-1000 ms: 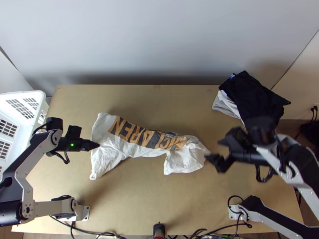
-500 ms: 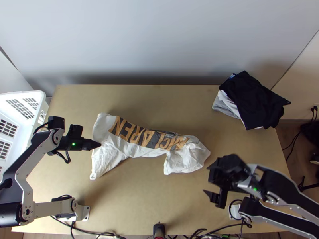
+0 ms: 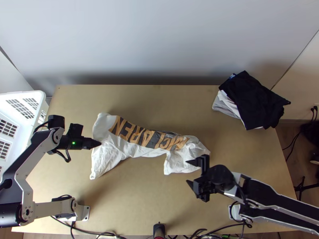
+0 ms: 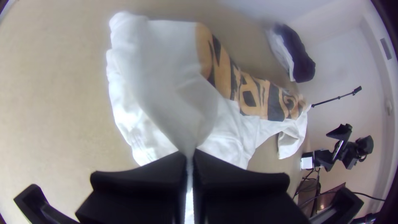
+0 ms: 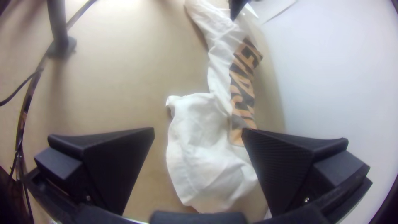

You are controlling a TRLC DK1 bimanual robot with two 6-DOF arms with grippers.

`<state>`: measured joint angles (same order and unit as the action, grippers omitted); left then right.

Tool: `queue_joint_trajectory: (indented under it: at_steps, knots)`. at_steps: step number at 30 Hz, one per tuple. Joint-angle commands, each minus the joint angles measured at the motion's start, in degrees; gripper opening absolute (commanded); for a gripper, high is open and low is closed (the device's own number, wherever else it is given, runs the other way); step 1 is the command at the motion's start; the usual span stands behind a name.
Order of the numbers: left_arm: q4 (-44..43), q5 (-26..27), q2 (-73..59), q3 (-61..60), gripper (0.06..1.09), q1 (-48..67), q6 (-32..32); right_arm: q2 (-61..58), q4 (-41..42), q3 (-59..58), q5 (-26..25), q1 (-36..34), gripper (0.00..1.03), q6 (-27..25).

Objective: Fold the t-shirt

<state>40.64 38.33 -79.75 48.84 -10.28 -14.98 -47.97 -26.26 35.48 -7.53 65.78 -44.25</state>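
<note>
A white basket [image 3: 24, 93] stands by the left edge of the table [image 3: 147, 191]. Near that edge, the left gripper [image 3: 97, 144] has its fingers closed on a fold of the white t-shirt [image 3: 135, 151] at its left end. The shirt lies bunched in a long strip across the table's middle, its dark and orange print toward the far edge. The right gripper [image 3: 188, 171], jaws wide apart, is at the shirt's right end, on the near-edge side. Dark and pale clothes [image 3: 257, 99] lie piled at the far right corner.
</note>
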Motion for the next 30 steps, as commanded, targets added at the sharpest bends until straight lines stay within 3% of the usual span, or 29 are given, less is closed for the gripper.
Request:
queue_joint_trajectory:
  at_steps: [1, 10, 17, 30]
  knots:
    - [-1.44, -0.09, -0.59, 1.08, 0.09, 0.7, 1.36, -3.89, 5.78, -2.35, 1.9, 4.8, 0.98, 1.1]
    - [-8.21, -0.27, -2.7, 0.29, 0.09, 5.98, 5.4, -12.59, 14.84, -3.93, 5.86, 5.76, 0.98, 5.14]
    - [-8.65, -0.36, -0.41, 0.73, 0.09, 7.47, 5.23, -22.52, 25.03, -2.61, 6.21, 5.15, 0.98, 4.35]
    - [-7.95, -0.71, 2.66, 1.26, 0.09, 6.68, 4.0, -35.79, 32.41, -0.86, 7.88, -0.39, 0.98, 2.59]
